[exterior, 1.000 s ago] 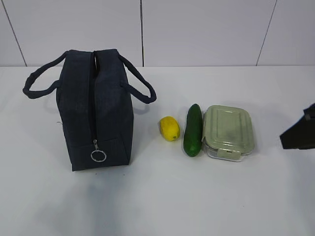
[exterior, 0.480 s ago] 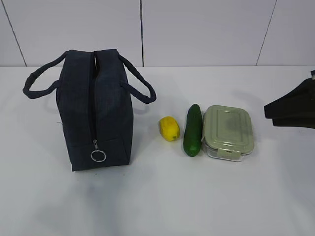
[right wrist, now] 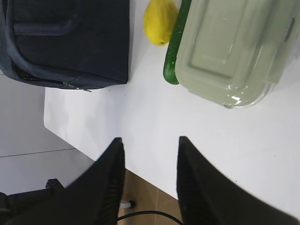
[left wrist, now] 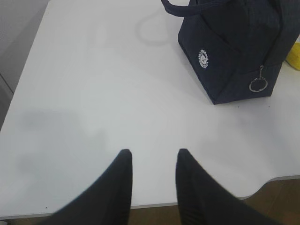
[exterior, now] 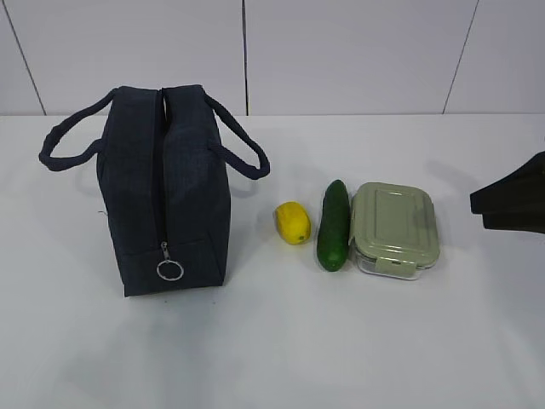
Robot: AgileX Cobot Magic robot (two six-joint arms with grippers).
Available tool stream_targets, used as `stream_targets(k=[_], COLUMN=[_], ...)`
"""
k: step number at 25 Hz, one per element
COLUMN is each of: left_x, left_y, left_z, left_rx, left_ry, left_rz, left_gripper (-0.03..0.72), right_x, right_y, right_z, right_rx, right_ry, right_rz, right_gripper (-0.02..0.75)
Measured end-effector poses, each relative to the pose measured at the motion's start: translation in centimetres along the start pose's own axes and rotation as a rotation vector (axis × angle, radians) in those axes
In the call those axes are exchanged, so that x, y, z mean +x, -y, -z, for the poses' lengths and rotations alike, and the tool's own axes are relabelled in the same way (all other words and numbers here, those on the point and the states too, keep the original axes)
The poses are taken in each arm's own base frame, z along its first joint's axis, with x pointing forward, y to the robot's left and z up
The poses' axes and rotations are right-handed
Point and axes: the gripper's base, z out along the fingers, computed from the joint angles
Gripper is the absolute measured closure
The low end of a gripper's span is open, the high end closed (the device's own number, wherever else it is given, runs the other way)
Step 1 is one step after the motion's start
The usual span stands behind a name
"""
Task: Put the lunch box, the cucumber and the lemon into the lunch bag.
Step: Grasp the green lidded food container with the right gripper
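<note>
The navy lunch bag (exterior: 166, 187) stands at the left, with its zipper ring (exterior: 170, 270) hanging on the near end. The yellow lemon (exterior: 293, 222), the dark green cucumber (exterior: 334, 225) and the lunch box (exterior: 395, 228) with its sage-green lid lie in a row to its right. My right gripper (exterior: 479, 211) is open and empty, off the table to the right of the lunch box. The right wrist view shows it (right wrist: 150, 139) open with the lunch box (right wrist: 229, 47), cucumber (right wrist: 174, 47), lemon (right wrist: 160, 21) and bag (right wrist: 70, 42) ahead. My left gripper (left wrist: 153, 152) is open and empty, near the table edge, well away from the bag (left wrist: 234, 51).
The white table (exterior: 272, 341) has a near edge (left wrist: 154, 205) under my left gripper, with brown floor below. A white panelled wall (exterior: 341, 51) stands behind. The bag's loop handles (exterior: 243, 149) stick out to both sides. A black cable (right wrist: 145, 214) lies on the floor below the table.
My right gripper came in from the right edge and rose, then drew back a little right and down. The bag, lemon, cucumber and lunch box have not moved.
</note>
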Motion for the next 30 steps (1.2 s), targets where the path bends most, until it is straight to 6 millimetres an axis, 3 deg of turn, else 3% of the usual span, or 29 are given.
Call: stream_targets(k=[14, 19, 22, 30], left_x=[0.0, 0.0, 0.0, 0.0], left_y=[0.0, 0.0, 0.0, 0.0], left_z=[0.0, 0.0, 0.0, 0.0], left_rx=[0.000, 0.000, 0.000, 0.000], left_ry=[0.000, 0.000, 0.000, 0.000], left_rz=[0.000, 0.000, 0.000, 0.000], left_gripper=[0.461, 0.461, 0.461, 0.461], right_x=[-0.3, -0.3, -0.4, -2.3], right_y=[-0.1, 0.2, 0.9, 3.8], right_z=[0.0, -0.1, -0.5, -2.1], right_rx=[-0.005, -0.007, -0.002, -0.015], right_ry=[0.020, 0.013, 0.014, 0.002], right_rz=[-0.002, -0.011, -0.034, -0.098], right_gripper=[0.432, 0.314, 0.259, 0.244])
